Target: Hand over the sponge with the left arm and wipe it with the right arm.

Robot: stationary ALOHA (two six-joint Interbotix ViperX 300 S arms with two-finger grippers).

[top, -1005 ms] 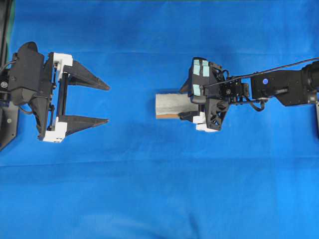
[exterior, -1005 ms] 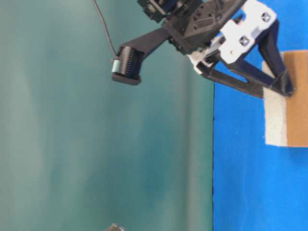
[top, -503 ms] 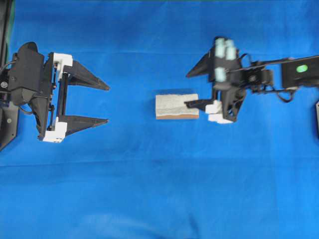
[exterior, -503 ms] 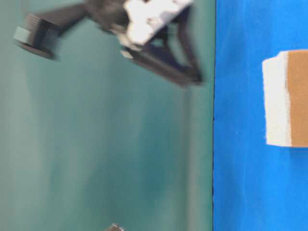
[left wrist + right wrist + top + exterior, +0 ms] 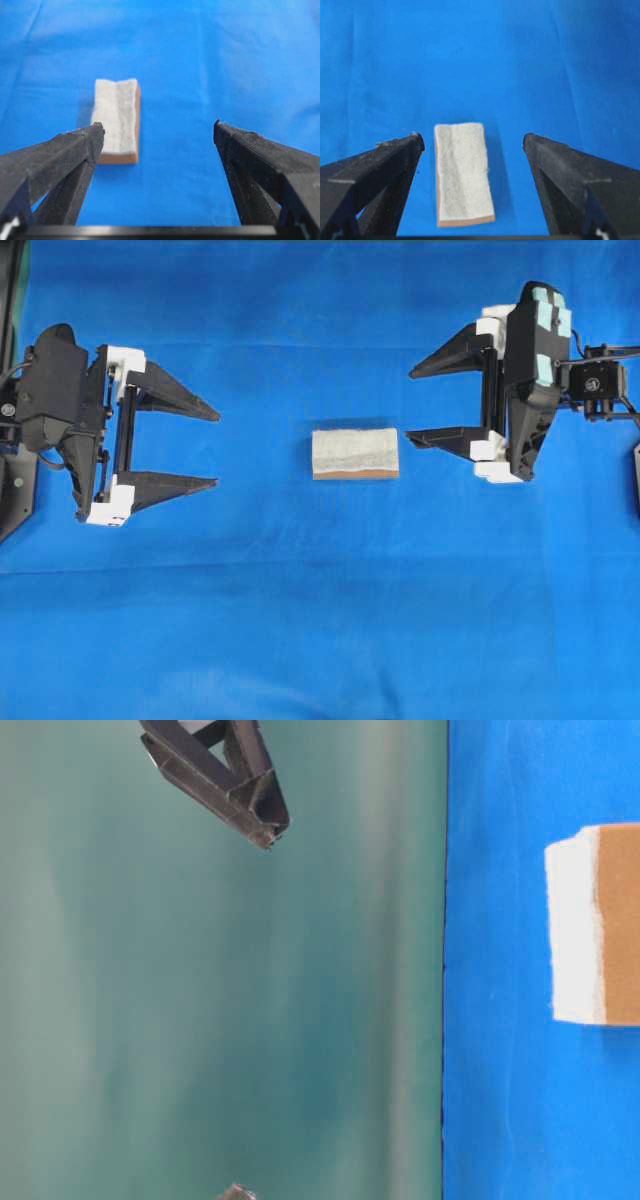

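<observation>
The sponge (image 5: 355,453) lies flat on the blue cloth at the middle, pale mottled face up, with its orange-brown layer along the near edge. It also shows as the sponge (image 5: 590,925), (image 5: 116,117), (image 5: 462,170). My left gripper (image 5: 217,450) hangs open at the far left, well short of the sponge. In the left wrist view the left gripper (image 5: 158,126) has the sponge ahead, beyond its left finger. My right gripper (image 5: 409,406), with teal patches, is open just right of the sponge and not touching it. Below the right gripper (image 5: 472,137), the sponge lies between the fingers.
Blue cloth (image 5: 320,620) covers the whole table. A black frame (image 5: 12,490) stands at the left edge. In the table-level view one right finger (image 5: 240,790) hangs high before a green backdrop.
The right gripper has pulled away from the sponge's right end, rising and moving right. The sponge stays flat on the cloth. The left arm has not moved.
</observation>
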